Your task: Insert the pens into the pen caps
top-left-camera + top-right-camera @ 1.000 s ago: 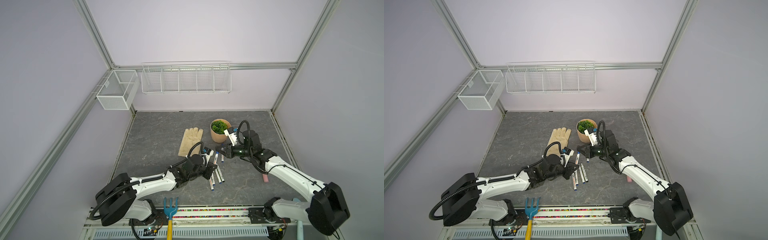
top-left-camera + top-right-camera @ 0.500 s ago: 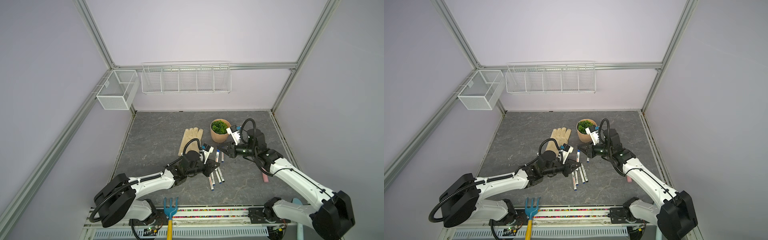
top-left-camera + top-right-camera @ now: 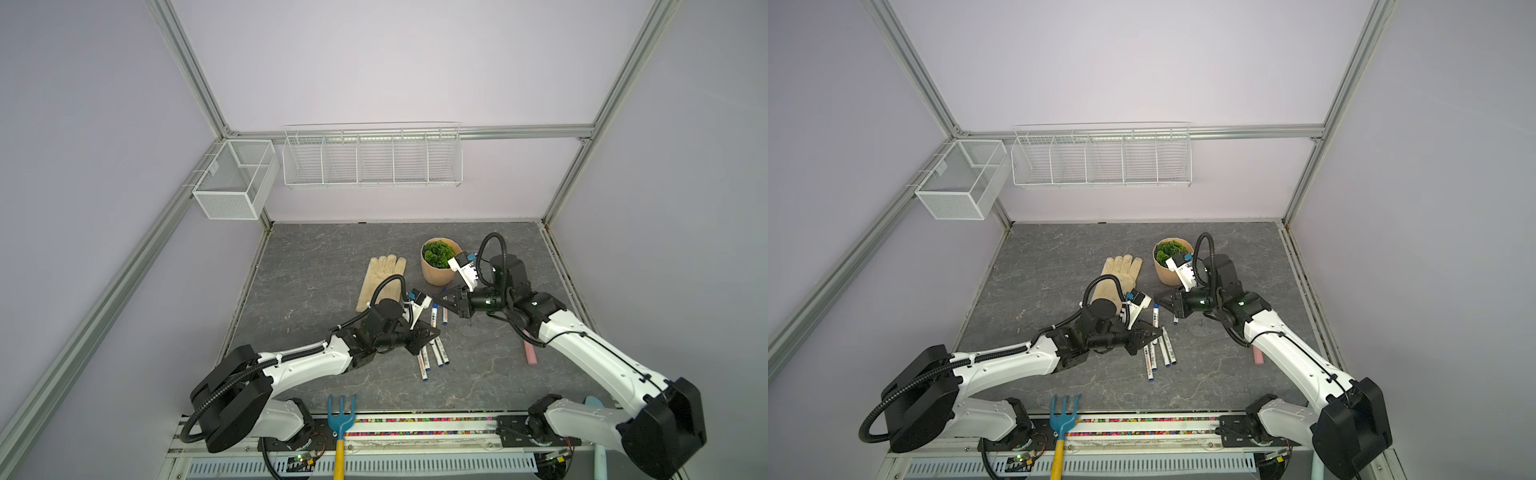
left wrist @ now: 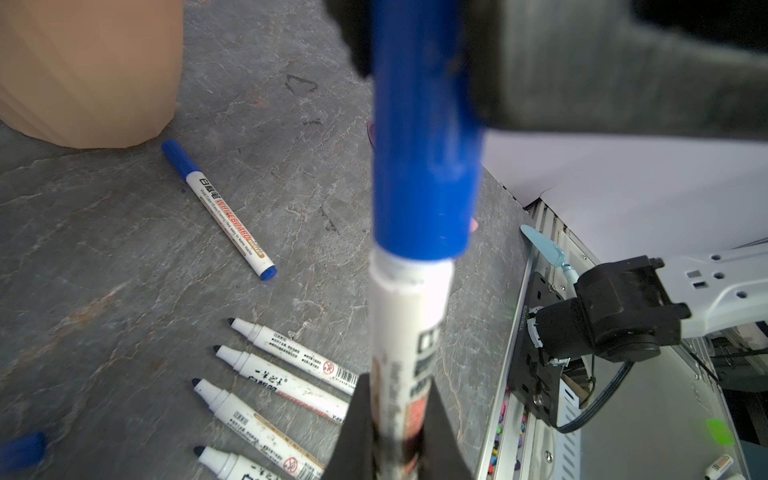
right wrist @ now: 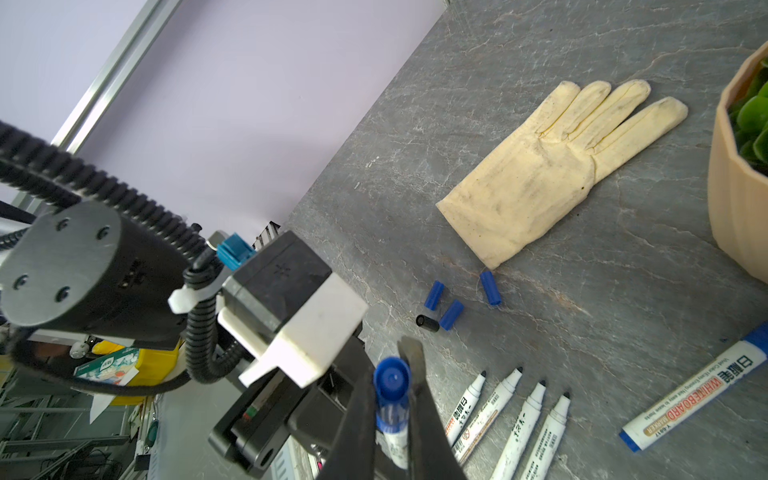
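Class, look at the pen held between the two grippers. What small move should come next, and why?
Probably the right gripper should let go. The blue cap it pinches appears seated over the tip of the pen that the left gripper holds, its rim close to the barrel label. Four uncapped pens lie nearby.

1. Capped pen, lying loose: red "WHITEBOARD MARKER", large Chinese characters beside it, a line of small print too fine to read, and a code starting "Y-68".
2. Uncapped pen: barcode and red prohibition sign; its small print is illegible.
3. Held pen: bold Chinese characters, blurred and partly hidden.
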Available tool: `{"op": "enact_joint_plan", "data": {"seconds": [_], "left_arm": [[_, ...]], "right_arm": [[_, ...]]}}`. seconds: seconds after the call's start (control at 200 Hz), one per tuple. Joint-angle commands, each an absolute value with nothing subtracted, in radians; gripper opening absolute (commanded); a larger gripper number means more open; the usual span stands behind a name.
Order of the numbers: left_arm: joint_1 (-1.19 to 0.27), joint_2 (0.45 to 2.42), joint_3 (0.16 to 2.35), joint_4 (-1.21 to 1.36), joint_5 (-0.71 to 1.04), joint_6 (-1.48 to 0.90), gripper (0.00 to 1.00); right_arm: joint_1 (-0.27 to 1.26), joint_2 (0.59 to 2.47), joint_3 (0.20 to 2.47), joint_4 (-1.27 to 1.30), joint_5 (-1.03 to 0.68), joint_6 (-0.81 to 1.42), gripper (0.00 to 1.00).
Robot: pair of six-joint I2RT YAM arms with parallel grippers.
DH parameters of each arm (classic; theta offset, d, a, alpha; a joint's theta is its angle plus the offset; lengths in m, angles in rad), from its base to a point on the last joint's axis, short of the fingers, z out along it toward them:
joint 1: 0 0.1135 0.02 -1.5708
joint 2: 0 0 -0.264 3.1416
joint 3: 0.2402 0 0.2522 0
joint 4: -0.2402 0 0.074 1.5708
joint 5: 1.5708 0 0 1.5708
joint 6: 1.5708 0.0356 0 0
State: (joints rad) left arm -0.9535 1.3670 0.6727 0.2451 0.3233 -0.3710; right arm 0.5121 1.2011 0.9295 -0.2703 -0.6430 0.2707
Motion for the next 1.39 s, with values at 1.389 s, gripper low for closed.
{"op": "enact_joint_plan", "data": {"seconds": [1.389], "left_arm": [[-1.014,1.331,0.785,0.086,0.088,-0.065,0.0]], "right_arm": [[0.604,1.363,1.127,-0.823,-0.73,0.075,0.07]]}}
